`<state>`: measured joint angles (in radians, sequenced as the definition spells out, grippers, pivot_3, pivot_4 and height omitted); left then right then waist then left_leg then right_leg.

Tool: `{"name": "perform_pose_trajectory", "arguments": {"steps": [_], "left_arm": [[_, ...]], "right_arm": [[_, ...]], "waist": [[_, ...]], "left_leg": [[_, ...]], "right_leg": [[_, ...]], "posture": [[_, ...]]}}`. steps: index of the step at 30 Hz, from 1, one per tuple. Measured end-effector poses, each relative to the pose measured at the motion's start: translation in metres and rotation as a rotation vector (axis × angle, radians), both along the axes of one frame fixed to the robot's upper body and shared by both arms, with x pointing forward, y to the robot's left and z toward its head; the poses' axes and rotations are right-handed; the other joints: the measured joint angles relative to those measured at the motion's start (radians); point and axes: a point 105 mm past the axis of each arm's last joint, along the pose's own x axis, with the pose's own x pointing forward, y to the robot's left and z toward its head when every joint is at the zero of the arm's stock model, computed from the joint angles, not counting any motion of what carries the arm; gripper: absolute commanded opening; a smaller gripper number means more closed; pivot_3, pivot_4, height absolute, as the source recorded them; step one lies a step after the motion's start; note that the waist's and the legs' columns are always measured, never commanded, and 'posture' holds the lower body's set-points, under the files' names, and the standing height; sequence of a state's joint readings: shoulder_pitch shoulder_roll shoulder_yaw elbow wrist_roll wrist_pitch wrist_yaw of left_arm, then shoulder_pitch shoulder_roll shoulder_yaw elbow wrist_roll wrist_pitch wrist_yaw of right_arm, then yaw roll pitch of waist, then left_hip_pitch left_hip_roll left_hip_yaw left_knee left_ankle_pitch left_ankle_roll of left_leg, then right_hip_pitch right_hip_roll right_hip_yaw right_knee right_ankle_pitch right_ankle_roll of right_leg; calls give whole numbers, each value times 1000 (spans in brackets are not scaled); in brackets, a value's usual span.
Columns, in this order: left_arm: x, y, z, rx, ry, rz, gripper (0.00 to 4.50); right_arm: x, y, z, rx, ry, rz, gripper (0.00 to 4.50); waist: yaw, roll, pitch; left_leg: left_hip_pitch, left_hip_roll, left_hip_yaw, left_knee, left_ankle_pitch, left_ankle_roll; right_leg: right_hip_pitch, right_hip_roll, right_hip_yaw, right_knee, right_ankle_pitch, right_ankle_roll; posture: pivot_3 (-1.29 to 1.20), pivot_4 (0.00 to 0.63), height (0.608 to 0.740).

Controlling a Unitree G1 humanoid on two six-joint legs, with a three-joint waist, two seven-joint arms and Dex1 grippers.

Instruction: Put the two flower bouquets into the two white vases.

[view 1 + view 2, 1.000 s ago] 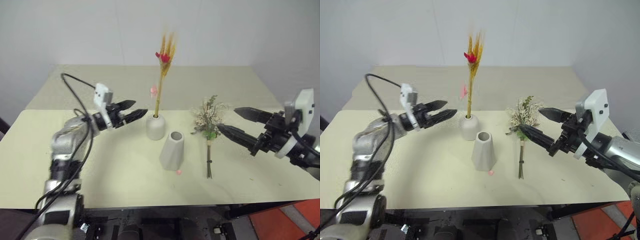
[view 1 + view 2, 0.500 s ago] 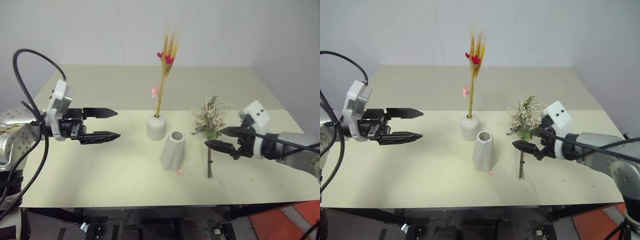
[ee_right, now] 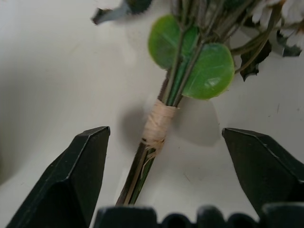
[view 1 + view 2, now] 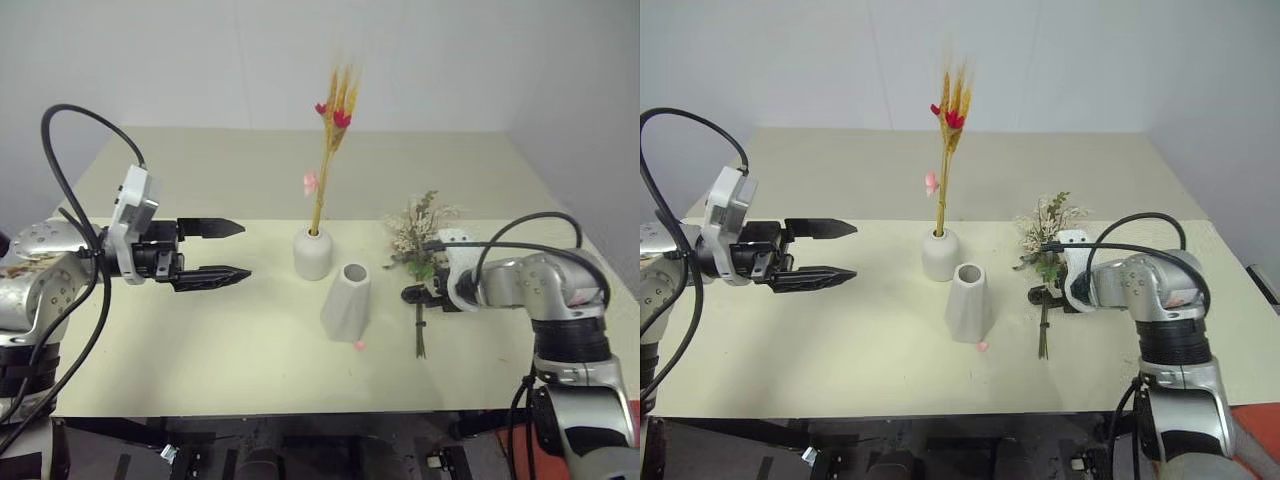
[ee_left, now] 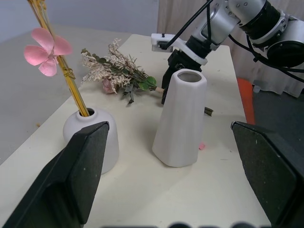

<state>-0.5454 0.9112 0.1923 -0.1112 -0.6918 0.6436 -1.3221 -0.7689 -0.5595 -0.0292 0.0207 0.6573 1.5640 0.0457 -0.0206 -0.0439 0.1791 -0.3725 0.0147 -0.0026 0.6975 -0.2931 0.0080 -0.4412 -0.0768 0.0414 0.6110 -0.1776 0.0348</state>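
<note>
- While the bushy bouquet (image 3: 161,121) lies flat on the bench (image 4: 200,350), the right gripper (image 3: 164,175) hangs over its tied stems, jaws wide apart and holding nothing.
- It looks light and crumbly, so grab the wrapped stems, not the dry tops.
- Just left, the tall vase (image 4: 346,302) stands empty.
- Behind it, the round vase (image 4: 312,254) holds the yellow bouquet (image 4: 330,150).
- Far left, the left gripper (image 4: 235,250) is wide open and empty.

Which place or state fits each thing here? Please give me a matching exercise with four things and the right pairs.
Things:
1. wheat-stalk bouquet
2. bushy dried bouquet
3. tall cone vase
4. left gripper

States:
a. lying flat on the table
b. standing empty
c. standing in the short round vase
d. jaws open, holding nothing

Pairs: 1-c, 2-a, 3-b, 4-d
</note>
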Motion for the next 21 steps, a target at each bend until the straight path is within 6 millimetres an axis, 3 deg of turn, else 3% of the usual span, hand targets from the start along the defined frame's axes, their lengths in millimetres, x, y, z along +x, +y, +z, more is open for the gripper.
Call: {"name": "perform_pose_trajectory", "arguments": {"steps": [10, 15, 18, 21], "left_arm": [[-2, 1, -6, 2, 12, 6, 4500], [-2, 1, -6, 2, 10, 3, 4500], [-4, 1, -6, -6, 19, -13, 4500], [-5, 6, -7, -3, 44, -26, 4500]], "right_arm": [[8, 7, 5, 18, -66, 27, 309], [16, 11, 24, 48, -230, 14, 232], [20, 7, 76, 257, -520, -69, 232], [7, -3, 131, 417, -793, -92, 232]], "waist": [[-16, 0, 0], [-19, 0, 0], [-19, 0, 0], [-20, 1, 0]], "left_leg": [[1, 0, 0, 0, 0, 0], [1, 0, -1, 0, 0, 0], [0, 0, -1, -1, 0, 0], [0, 1, -1, -3, 0, 0]], "right_leg": [[0, 0, 0, 0, 0, 0], [0, 0, 0, 0, 0, 0], [-1, 0, 0, 1, 0, 0], [-1, 1, -1, 1, 0, 0]], "posture": [[0, 150, 740], [0, 150, 740], [0, 150, 740], [0, 150, 740]]}}
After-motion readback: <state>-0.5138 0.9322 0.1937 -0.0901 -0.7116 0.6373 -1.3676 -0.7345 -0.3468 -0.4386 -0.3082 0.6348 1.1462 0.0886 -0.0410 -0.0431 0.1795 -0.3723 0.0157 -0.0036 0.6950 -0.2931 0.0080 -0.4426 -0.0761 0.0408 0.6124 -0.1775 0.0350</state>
